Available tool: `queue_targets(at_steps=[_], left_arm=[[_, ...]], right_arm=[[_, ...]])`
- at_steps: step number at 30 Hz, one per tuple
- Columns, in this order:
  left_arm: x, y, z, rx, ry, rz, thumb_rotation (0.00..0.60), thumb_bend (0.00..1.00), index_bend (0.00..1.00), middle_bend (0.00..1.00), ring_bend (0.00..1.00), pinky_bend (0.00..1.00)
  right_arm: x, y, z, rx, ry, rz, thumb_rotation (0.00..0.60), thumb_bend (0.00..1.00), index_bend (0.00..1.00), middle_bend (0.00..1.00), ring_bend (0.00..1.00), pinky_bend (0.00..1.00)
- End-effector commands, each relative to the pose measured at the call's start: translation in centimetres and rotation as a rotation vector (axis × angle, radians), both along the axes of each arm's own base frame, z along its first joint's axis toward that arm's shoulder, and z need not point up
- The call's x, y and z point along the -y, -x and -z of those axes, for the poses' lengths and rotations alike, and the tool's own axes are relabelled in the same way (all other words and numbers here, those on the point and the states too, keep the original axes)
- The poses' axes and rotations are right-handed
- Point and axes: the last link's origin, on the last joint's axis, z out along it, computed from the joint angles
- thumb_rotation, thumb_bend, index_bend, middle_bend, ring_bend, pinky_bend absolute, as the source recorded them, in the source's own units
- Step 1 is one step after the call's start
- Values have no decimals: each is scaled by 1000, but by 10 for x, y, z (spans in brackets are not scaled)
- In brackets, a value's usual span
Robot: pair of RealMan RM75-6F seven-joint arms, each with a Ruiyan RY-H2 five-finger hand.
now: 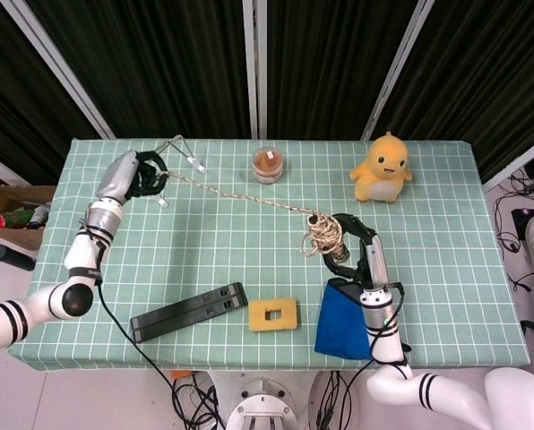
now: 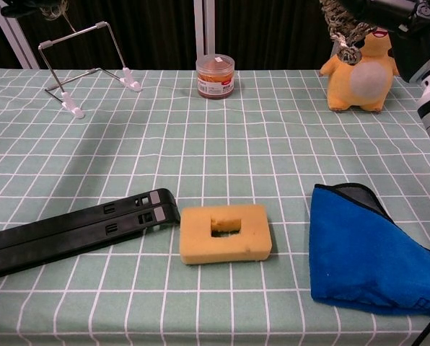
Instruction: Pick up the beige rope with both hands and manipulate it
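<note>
The beige rope [image 1: 240, 194] stretches taut above the table between my two hands. My left hand [image 1: 146, 174] grips one end at the far left, beside the wire stand [image 1: 182, 148]. My right hand [image 1: 345, 244] holds the coiled bundle of rope [image 1: 323, 234] lifted over the table's middle right. In the chest view the bundle [image 2: 338, 25] hangs at the top right under my right hand [image 2: 388, 13], in front of the plush. Only a sliver of my left hand [image 2: 20, 7] shows at the top left edge there.
A clear jar [image 1: 268, 165] and a yellow duck plush [image 1: 383, 167] stand at the back. Along the front lie a black folded bar [image 1: 189, 311], a yellow sponge with a hole [image 1: 272, 314] and a blue cloth [image 1: 343, 318]. The green checked tablecloth [image 1: 446, 269] covers the table.
</note>
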Motion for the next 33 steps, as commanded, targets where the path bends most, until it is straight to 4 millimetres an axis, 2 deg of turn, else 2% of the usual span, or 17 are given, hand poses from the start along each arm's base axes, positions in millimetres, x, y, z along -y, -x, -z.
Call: queue_targets(at_steps=[1, 11, 18, 26, 33], left_arm=[[10, 7, 2, -97, 22, 27, 600, 475, 835, 839, 754, 843], [46, 6, 8, -170, 58, 83, 600, 475, 835, 840, 754, 845], [81, -7, 2, -262, 3, 196, 600, 475, 835, 840, 754, 845], [119, -42, -13, -331, -101, 370, 600, 475, 835, 839, 754, 845], [140, -93, -18, -316, -133, 570, 600, 475, 835, 839, 753, 845]], right_arm=[[7, 0, -1, 26, 28, 37, 600, 631, 901, 683, 614, 766], [31, -2, 1, 85, -8, 110, 600, 631, 901, 683, 614, 766], [49, -4, 5, 36, -21, 149, 600, 628, 899, 683, 614, 766], [72, -15, 9, 7, -50, 182, 600, 628, 899, 683, 614, 766], [83, -43, 23, -97, -92, 161, 600, 628, 898, 683, 613, 766]])
